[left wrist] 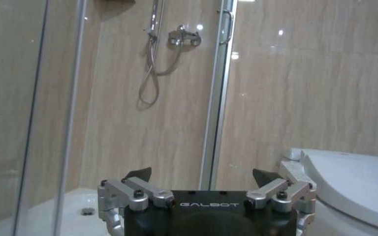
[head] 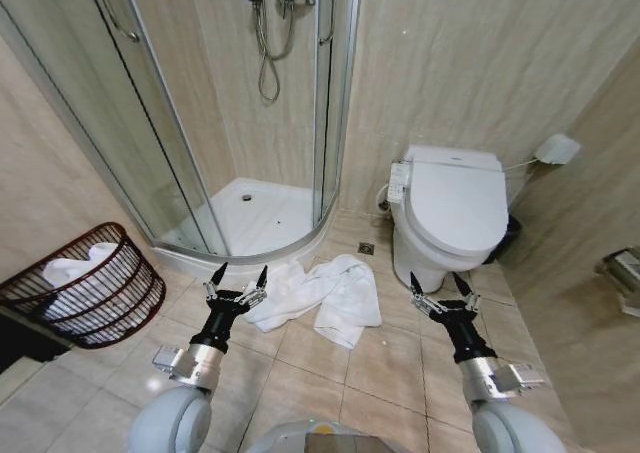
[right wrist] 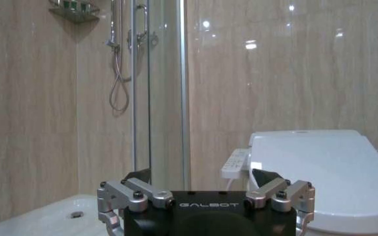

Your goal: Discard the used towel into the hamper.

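- Lying crumpled on the tiled floor (head: 330, 373): one white towel (head: 322, 295), unheld, sprawled between the shower tray (head: 262, 213) and the toilet (head: 452, 213), its long axis running roughly left-to-right across the robot's front, with a thicker fold at the right end.
- Left gripper (head: 240, 277): raised, fingers pointing forward, jaws spread wide with nothing between them; tips appear just beside the towel's left end in the head view, though its height above the floor cannot be judged.
- Right gripper (head: 440, 283): same raised pose, jaws spread wide and empty; beside the toilet base, apart from the towel's right edge.
- Hamper (head: 95, 288): dark red-brown wire-ribbed basket at the robot's far left against the wall, tilted, white cloth already inside.
- Judgement: the left arm looks nearer both the towel and the hamper; the towel lies ahead of and slightly inboard of its jaws, so a reach forward and down toward the left end seems called for.
- Wrist views: left gripper (left wrist: 202, 176) and right gripper (right wrist: 202, 176) both show parted fingers against the shower wall.
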`<state>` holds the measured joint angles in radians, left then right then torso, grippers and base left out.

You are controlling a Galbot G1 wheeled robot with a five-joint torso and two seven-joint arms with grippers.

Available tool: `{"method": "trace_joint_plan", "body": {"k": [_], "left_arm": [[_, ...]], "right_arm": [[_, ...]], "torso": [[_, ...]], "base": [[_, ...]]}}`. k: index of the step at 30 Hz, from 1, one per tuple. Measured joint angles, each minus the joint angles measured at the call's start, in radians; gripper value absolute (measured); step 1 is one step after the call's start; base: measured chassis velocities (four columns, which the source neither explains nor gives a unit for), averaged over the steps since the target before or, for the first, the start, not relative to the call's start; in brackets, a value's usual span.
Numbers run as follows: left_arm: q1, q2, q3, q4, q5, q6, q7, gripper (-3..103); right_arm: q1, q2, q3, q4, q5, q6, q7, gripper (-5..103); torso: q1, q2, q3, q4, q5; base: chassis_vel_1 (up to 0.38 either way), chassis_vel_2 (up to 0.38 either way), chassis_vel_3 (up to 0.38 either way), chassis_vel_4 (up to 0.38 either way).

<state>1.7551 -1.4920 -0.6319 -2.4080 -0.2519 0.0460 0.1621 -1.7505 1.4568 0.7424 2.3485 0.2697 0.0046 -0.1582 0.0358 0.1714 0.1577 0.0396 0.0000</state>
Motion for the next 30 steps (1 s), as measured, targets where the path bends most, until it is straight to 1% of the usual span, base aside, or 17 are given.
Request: {"method": "trace_joint_plan", "body": {"k": [3,6,7,11,12,13,16,17,18,20,21,22,24,27,28,29,30], "left_arm": [[0.0,0.0,0.0,0.0,0.0,0.0,0.0,100],[0.0,0.0,0.0,0.0,0.0,0.0,0.0,100],[0.0,0.0,0.0,0.0,0.0,0.0,0.0,100],[0.0,0.0,0.0,0.0,0.0,0.0,0.0,100],[0.0,0.0,0.0,0.0,0.0,0.0,0.0,100],[0.0,0.0,0.0,0.0,0.0,0.0,0.0,100],[0.0,0.0,0.0,0.0,0.0,0.0,0.0,100],[0.0,0.0,0.0,0.0,0.0,0.0,0.0,100],[0.0,0.0,0.0,0.0,0.0,0.0,0.0,100],[0.0,0.0,0.0,0.0,0.0,0.0,0.0,100],[0.0,0.0,0.0,0.0,0.0,0.0,0.0,100],[0.0,0.0,0.0,0.0,0.0,0.0,0.0,100],[0.0,0.0,0.0,0.0,0.0,0.0,0.0,100],[0.0,0.0,0.0,0.0,0.0,0.0,0.0,100],[0.0,0.0,0.0,0.0,0.0,0.0,0.0,100],[0.0,0.0,0.0,0.0,0.0,0.0,0.0,100],[0.0,0.0,0.0,0.0,0.0,0.0,0.0,100]], "right_arm": [[0.002,0.0,0.0,-0.008,0.0,0.001,0.0,100],[0.022,-0.001,-0.001,-0.079,-0.008,0.014,0.0,100],[0.022,-0.001,-0.001,-0.079,-0.008,0.014,0.0,100],[0.053,-0.004,-0.002,-0.19,-0.023,0.036,-0.002,100],[0.053,-0.004,-0.002,-0.19,-0.023,0.036,-0.002,100],[0.065,-0.005,-0.002,-0.232,-0.028,0.046,-0.003,100],[0.076,-0.006,-0.003,-0.27,-0.033,0.053,-0.004,100],[0.083,-0.006,-0.004,-0.302,-0.034,0.056,-0.004,100],[0.094,-0.007,-0.005,-0.312,-0.02,0.049,0.006,100],[0.108,-0.008,-0.007,-0.334,-0.007,0.041,0.016,100],[0.126,-0.01,-0.011,-0.367,0.011,0.031,0.031,100],[0.126,-0.01,-0.011,-0.367,0.011,0.031,0.031,100],[0.171,-0.015,-0.019,-0.445,0.051,0.011,0.063,100],[0.21,-0.018,-0.026,-0.515,0.085,-0.007,0.092,100],[0.228,-0.02,-0.028,-0.547,0.101,-0.015,0.105,100],[0.228,-0.02,-0.028,-0.547,0.101,-0.015,0.105,100],[0.251,-0.023,-0.032,-0.588,0.121,-0.026,0.121,100]], "torso": [[0.0,0.0,0.0,0.0,-0.0001],[0.0,0.001,0.0,0.0,0.0001],[0.0,0.001,0.0,0.0,0.0001],[0.0,0.001,0.001,0.0001,0.0002],[0.0,0.001,0.001,0.0001,0.0002],[0.0,0.001,0.001,0.0,0.0001],[0.0,0.001,0.001,0.0001,0.0001],[0.0,0.001,0.001,0.0003,0.0006],[0.001,0.002,0.001,-0.0001,-0.0009],[0.001,0.002,0.001,-0.0001,-0.0011],[0.001,0.002,0.001,0.0,0.0006],[0.001,0.002,0.001,0.0,0.0006],[0.001,0.002,0.001,0.0001,-0.0004],[0.001,0.002,0.001,0.0001,0.0004],[0.001,0.002,0.001,0.0,-0.0001],[0.001,0.002,0.001,0.0,-0.0001],[0.001,0.002,0.001,0.0001,0.0001]], "base": [[0.0,0.0,0.0,0.0],[0.0,0.0,0.0,0.0],[0.0,0.0,0.0,0.0],[0.0,0.0,0.0,0.0],[0.0,0.0,0.0,0.0],[0.0,0.0,0.0,0.0],[0.0,0.0,0.0,0.0],[0.0,0.0,0.0,0.0],[0.0,0.0,0.0,0.0],[0.0,0.0,0.0,0.0],[0.0,0.0,0.0,0.0],[0.0,0.0,0.0,0.0],[0.0,0.0,0.0,0.0],[0.0,0.0,0.0,0.0],[0.0,0.0,0.0,0.0],[0.0,0.0,0.0,0.0],[0.0,0.0,0.0,0.0]]}}
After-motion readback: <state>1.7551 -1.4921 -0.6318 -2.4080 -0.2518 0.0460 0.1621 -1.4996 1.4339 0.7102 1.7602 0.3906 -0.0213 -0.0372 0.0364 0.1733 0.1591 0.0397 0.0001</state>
